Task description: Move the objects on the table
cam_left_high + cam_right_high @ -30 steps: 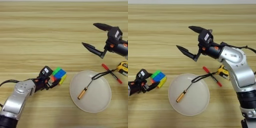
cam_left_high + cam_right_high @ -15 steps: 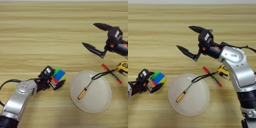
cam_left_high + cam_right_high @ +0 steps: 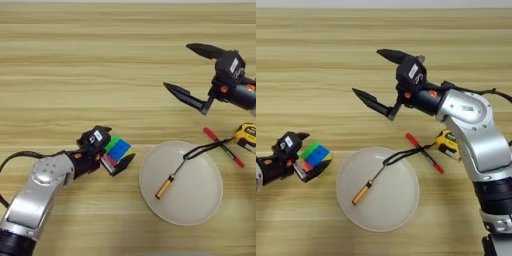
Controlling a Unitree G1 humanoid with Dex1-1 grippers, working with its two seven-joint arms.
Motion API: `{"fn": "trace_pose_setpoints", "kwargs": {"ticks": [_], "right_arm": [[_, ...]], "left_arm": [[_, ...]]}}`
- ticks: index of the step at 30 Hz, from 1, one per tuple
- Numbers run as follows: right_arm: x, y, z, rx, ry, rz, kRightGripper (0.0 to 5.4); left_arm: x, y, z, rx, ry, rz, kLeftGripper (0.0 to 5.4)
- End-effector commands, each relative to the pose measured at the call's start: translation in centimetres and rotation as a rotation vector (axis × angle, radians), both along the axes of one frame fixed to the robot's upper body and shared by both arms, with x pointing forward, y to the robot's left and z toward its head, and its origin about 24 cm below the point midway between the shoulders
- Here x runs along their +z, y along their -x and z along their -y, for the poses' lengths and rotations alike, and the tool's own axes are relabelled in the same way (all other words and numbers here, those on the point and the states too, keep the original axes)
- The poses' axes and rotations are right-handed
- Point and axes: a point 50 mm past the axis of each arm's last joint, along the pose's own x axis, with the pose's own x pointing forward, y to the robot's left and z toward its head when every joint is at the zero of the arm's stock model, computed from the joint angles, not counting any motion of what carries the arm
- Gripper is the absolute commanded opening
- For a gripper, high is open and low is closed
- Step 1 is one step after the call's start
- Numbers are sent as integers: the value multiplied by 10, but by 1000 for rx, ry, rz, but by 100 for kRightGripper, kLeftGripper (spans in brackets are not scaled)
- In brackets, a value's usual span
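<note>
Puzzle cube (image 3: pixel 117 152) at near-left of table (image 3: pixel 75 65), loose between open fingers of left gripper (image 3: pixel 113 151), just left of plate (image 3: pixel 200 200) rim, apparently not touching it. Right gripper (image 3: pixel 377 79) over mid-table, fingers spread wide, holding nothing. Tool (image 3: pixel 378 172) lies diagonally: wooden handle on plate, cord trailing up-right over rim toward pen (image 3: pixel 423 153) and tape measure (image 3: pixel 448 144). These three lie below right gripper, nearer right arm. Judgement: cube belongs to left arm; plate lies to its right.
</note>
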Motion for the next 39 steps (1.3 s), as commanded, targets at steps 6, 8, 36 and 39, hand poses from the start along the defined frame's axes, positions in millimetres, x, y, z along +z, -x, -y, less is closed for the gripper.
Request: {"fn": "trace_pose_setpoints", "kwargs": {"ticks": [6, 8, 36, 39], "right_arm": [[4, -1, -4, 13, 7, 4, 540], [4, 0, -4, 12, 6, 4, 540], [6, 5, -12, 13, -10, 3, 540], [6, 5, -11, 11, -9, 3, 540]], "left_arm": [[16, -11, 16, -108, -35, 95, 537], [19, -13, 22, -137, -38, 115, 537], [29, -24, 87, -439, -46, 51, 537], [35, -23, 90, -455, 46, -19, 537]]}}
